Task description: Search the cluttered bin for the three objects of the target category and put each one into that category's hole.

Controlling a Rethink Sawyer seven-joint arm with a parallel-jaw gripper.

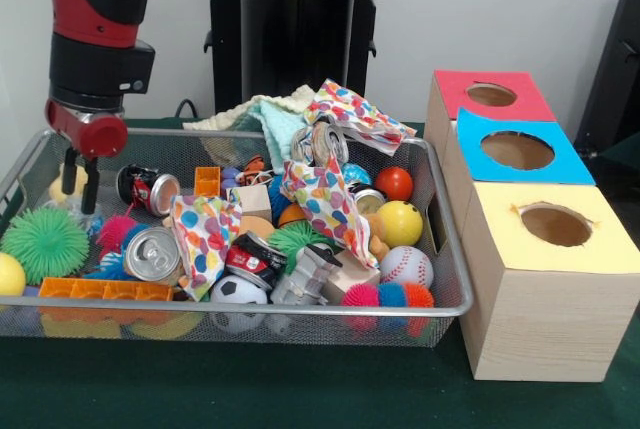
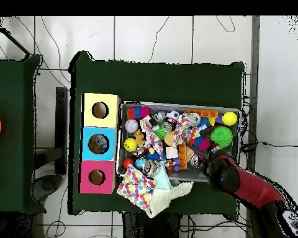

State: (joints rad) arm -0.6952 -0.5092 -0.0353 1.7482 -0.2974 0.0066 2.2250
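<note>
- Gripper (image 1: 80, 181) hangs with fingers spread inside the wire bin (image 1: 440, 249), at its end farthest from the yellow box (image 1: 550, 279).
- Nearest graspable item, judged: the clear plastic bottle; straddling it squarely before closing should prevent slipping.

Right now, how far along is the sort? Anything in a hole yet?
It looks partly done: the blue box shows objects in its hole, the red box and yellow box none. In hand: nothing; the gripper hangs open over the wire bin's end, away from the boxes, near a crushed can. Left: apparently the rest of the three picks, from a full, cluttered bin.
</note>
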